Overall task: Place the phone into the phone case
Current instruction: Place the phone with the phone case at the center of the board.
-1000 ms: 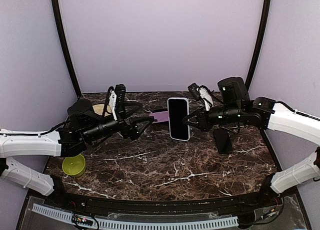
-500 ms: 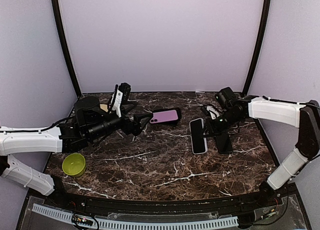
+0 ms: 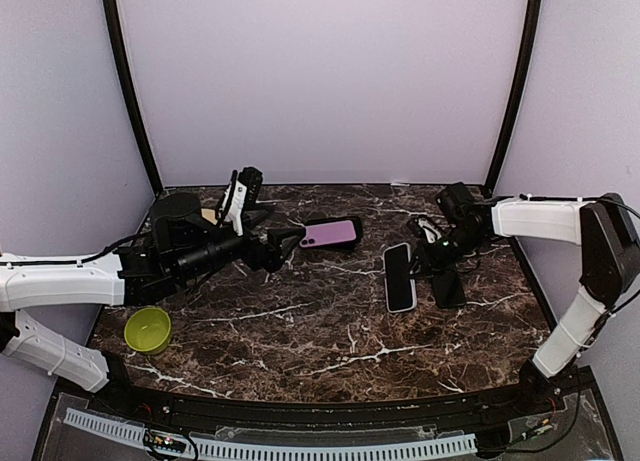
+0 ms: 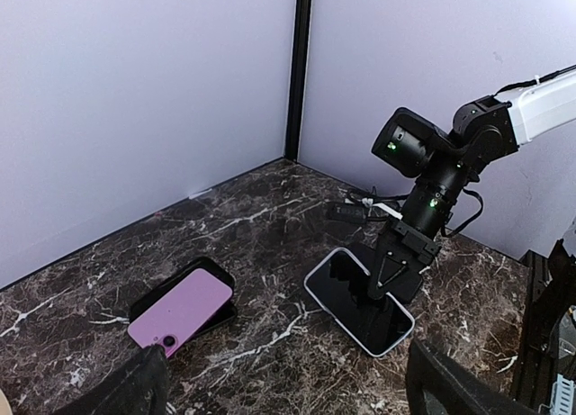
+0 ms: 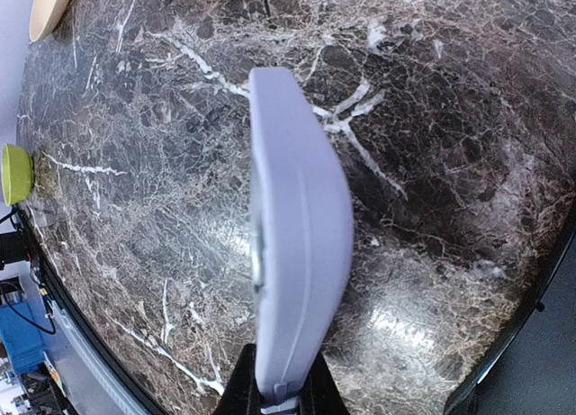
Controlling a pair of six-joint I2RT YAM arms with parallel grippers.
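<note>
I have the phone (image 3: 400, 277) right of centre on the table (image 3: 300, 331), a slab (image 3: 448, 287) just beside its right. The case (image 3: 331, 232) lies behind and left of it, the bowl (image 3: 147, 331) near left.

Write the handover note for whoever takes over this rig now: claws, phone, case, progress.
Left claw: open, empty, high above the table, short of the pink slab, which lies askew on a black slab.
Right claw: shut on the white-rimmed slab at its edge, low over the table.
Which is phone, which case: cannot tell.
Done: one piece gripped. Left: bring pieces together, press phone into case.
</note>
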